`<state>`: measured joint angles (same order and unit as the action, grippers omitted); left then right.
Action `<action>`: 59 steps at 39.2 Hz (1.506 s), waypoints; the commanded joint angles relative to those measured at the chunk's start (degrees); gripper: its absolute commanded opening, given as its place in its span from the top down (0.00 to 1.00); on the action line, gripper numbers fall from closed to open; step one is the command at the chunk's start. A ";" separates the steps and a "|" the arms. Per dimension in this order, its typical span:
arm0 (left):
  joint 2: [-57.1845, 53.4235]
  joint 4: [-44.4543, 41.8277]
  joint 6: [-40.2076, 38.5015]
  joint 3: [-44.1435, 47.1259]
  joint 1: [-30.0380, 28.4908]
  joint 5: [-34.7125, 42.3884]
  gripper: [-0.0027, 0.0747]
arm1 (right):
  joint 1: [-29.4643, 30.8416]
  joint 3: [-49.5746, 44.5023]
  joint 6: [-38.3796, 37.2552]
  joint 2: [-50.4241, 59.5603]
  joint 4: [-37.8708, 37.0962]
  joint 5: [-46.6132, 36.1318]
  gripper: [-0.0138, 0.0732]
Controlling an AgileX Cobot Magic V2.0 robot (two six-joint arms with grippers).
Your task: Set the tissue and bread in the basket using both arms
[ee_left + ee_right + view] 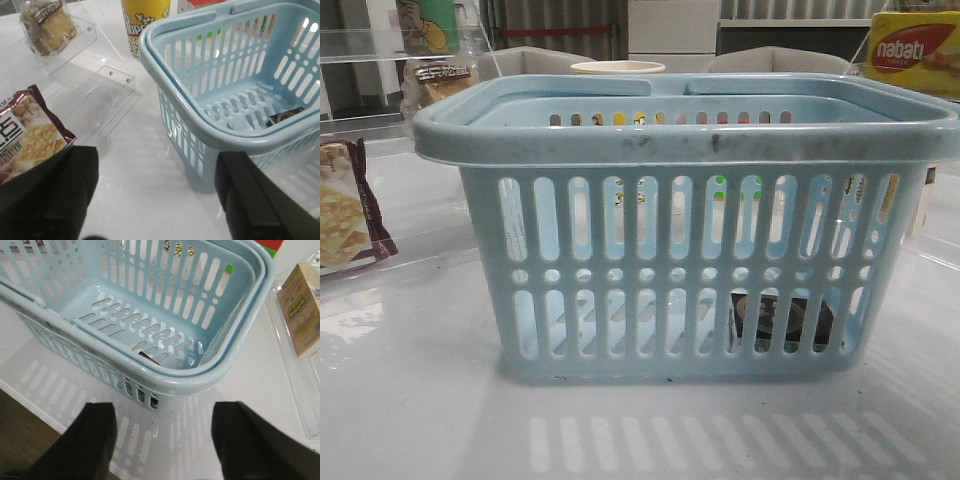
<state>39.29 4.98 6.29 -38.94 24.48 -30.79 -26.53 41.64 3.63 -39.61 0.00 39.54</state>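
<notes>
The pale blue basket (690, 135) stands in the middle of the table. The dark tissue packet (782, 322) lies on its floor at the right, seen through the slots. It also shows in the left wrist view (285, 117). The bread (440, 85) sits on a clear acrylic shelf at the back left, also in the left wrist view (47, 27). My left gripper (155, 195) is open and empty over bare table beside the basket's left corner (172, 97). My right gripper (162, 440) is open and empty just outside the basket's rim (190, 382). Neither gripper shows in the front view.
A maroon-edged cracker packet (345, 215) lies left of the basket, close to my left finger (27, 137). A yellow popcorn cup (145, 20) stands behind the basket. A yellow nabati box (915, 50) is at the back right. A small carton (300, 310) sits on a clear tray at the right.
</notes>
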 commanded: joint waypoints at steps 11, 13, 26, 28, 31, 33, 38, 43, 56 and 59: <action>16.97 -1.15 0.04 -11.14 -6.63 5.90 0.16 | 0.05 1.54 0.46 0.20 -0.83 -3.43 0.24; 20.32 -1.15 0.04 -13.10 -8.18 6.35 0.16 | 0.05 1.54 0.46 0.20 -0.83 -3.43 0.24; 42.97 -1.15 0.04 -31.14 -15.32 7.97 0.16 | 0.05 1.54 0.46 0.20 -0.83 -3.43 0.24; 46.22 -1.43 0.04 -34.31 -15.71 8.27 0.16 | 0.05 1.54 0.46 0.20 -0.83 -3.43 0.24; 51.14 -1.70 0.04 -39.34 -16.44 8.52 0.16 | 0.05 1.54 0.46 0.20 -0.83 -3.43 0.24; 53.71 -1.87 0.04 -42.46 -16.92 8.56 0.16 | 0.05 1.54 0.46 0.20 -0.83 -3.43 0.24; 60.74 -1.87 0.04 -49.40 -17.92 9.20 0.16 | 0.05 1.54 0.46 0.20 -0.83 -3.43 0.24; 66.35 -2.02 0.04 -55.11 -18.20 10.83 0.16 | 0.05 1.54 0.46 0.20 -0.83 -3.43 0.24; 75.10 -2.02 0.04 -61.34 -18.20 16.14 0.32 | 0.05 1.54 0.46 0.20 -0.83 -3.41 0.24; 75.10 -2.02 0.04 -61.34 -18.20 16.71 0.49 | 0.05 1.54 0.46 0.20 -0.83 -3.41 0.24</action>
<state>117.86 2.87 6.29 -97.95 6.56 -19.74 -26.53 41.64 3.72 -39.61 0.00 40.01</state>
